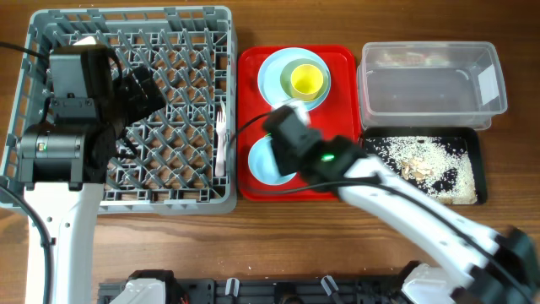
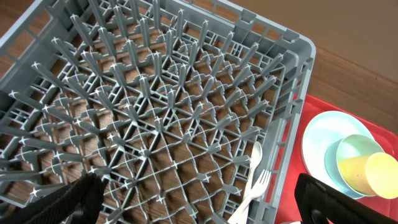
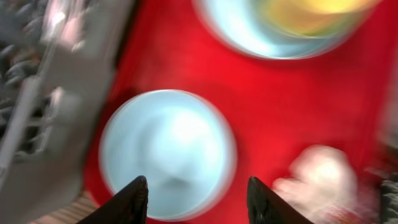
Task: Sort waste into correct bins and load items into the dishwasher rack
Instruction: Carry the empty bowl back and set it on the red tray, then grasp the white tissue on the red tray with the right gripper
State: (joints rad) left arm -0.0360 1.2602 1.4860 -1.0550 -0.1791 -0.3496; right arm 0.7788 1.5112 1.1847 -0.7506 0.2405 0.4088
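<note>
The grey dishwasher rack (image 1: 169, 190) (image 2: 292, 68) stands at the left, with a white fork (image 2: 260, 183) and spoon (image 1: 221, 139) lying at its right wall. My left gripper (image 1: 139, 89) (image 2: 199, 211) hangs open and empty over the rack. The red tray (image 1: 337, 63) holds a pale blue plate (image 1: 272, 72) (image 2: 323, 134) with a bowl (image 2: 348, 152) and a yellow-green cup (image 1: 306, 80) (image 2: 380, 174) stacked on it. My right gripper (image 1: 283, 148) (image 3: 202, 202) is open just above a second pale blue bowl (image 1: 261, 160) (image 3: 168, 149). A blurred whitish lump (image 3: 320, 174) lies to its right.
The clear tub (image 1: 489, 80) sits at the back right with a white label on its right side. The black tray (image 1: 479, 148) in front of it holds whitish crumbs (image 1: 422, 156) and beige bits. The right arm crosses the table's front right.
</note>
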